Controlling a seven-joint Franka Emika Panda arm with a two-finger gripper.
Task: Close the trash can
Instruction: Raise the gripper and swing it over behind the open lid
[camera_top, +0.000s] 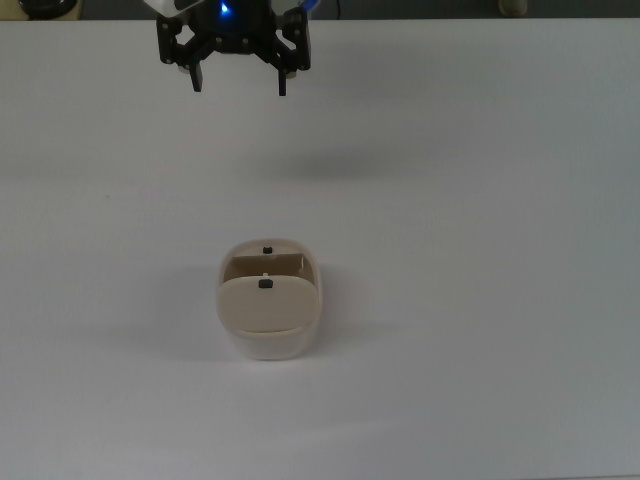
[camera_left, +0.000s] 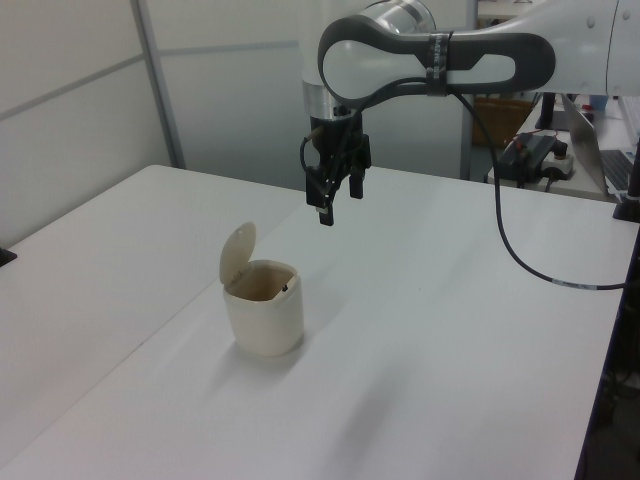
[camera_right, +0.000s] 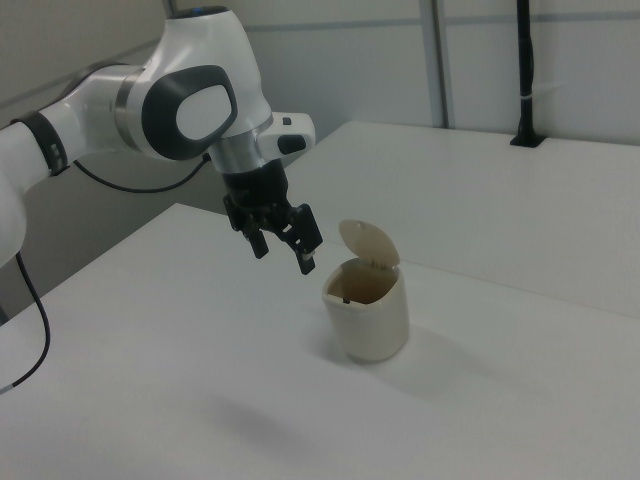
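Note:
A small cream trash can (camera_top: 268, 315) (camera_left: 264, 309) (camera_right: 368, 313) stands upright on the white table (camera_top: 480, 250). Its flat lid (camera_left: 238, 257) (camera_right: 367, 243) is tipped up and stands nearly vertical, so the inside shows. A tiny black knob (camera_top: 266, 284) sits on the lid. My gripper (camera_top: 240, 80) (camera_left: 337, 203) (camera_right: 284, 255) hangs open and empty in the air above the table, well apart from the can, toward the top view's upper edge. Its black fingers point down.
A black cable (camera_left: 520, 250) trails from the arm across the table at the left view's right. Desks with equipment (camera_left: 545, 155) stand behind the table there. A black post (camera_right: 524, 75) rises at the far table edge in the right view.

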